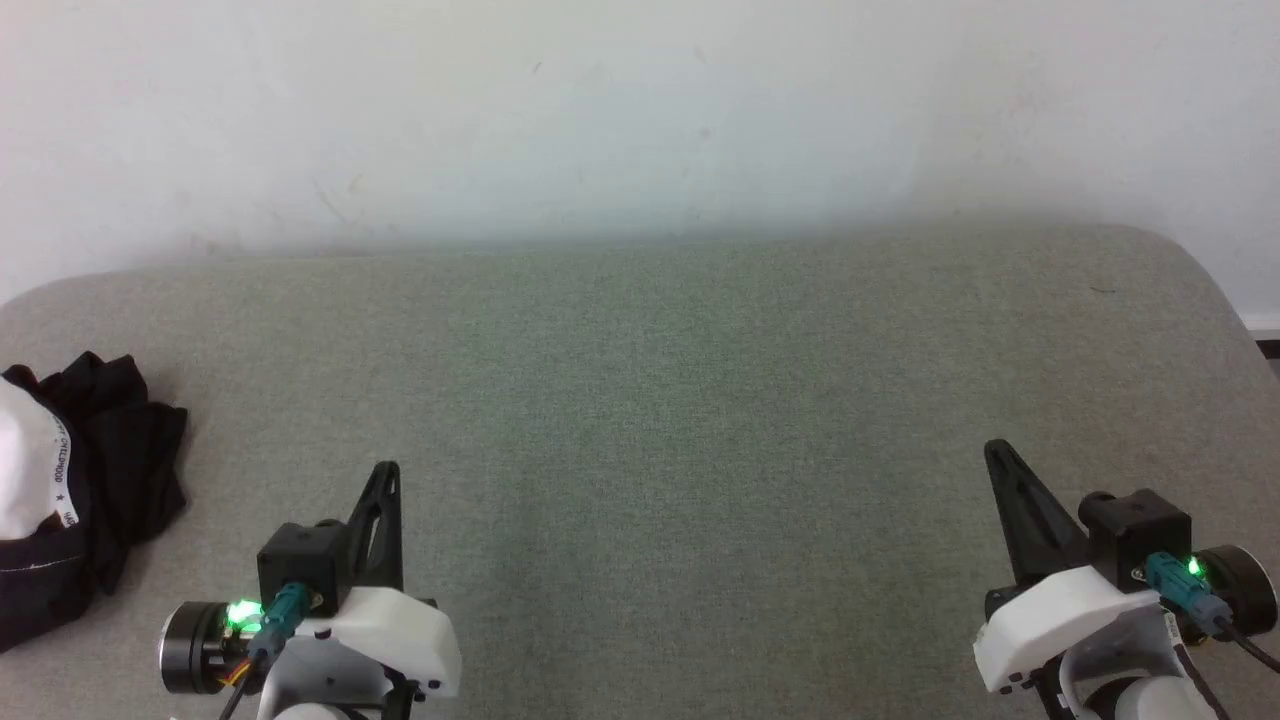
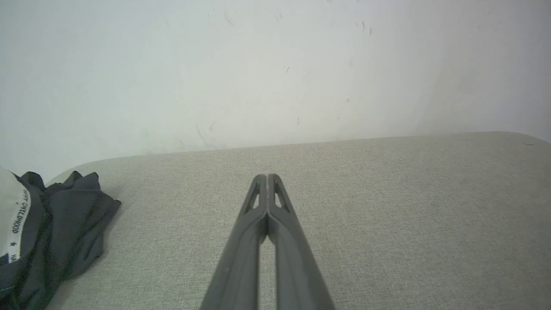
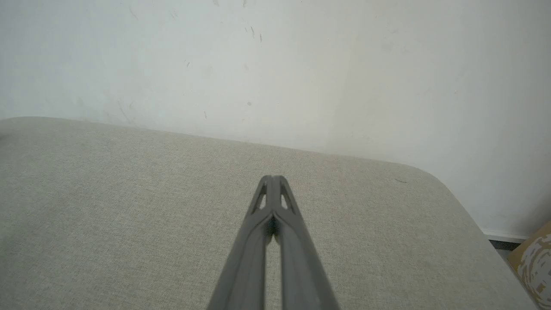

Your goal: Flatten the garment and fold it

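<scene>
The garment [image 1: 70, 490] lies crumpled at the far left edge of the grey padded surface [image 1: 650, 420], black folds wrapped around a white panel with a lettered band. In the left wrist view the garment [image 2: 56, 232] bunches at the lower left, cut by the frame edge. My left gripper [image 1: 388, 475] hovers to the right of it, apart from the cloth, its fingers [image 2: 267, 178] pressed together with nothing between them. My right gripper [image 1: 995, 452] hangs over the right side of the surface, far from the garment, fingers [image 3: 272, 178] also shut and holding nothing.
A pale wall [image 1: 640, 110] rises directly behind the surface. The surface's rounded right corner [image 3: 434, 181] drops off to the floor, where a brown cardboard box [image 3: 533, 258] stands.
</scene>
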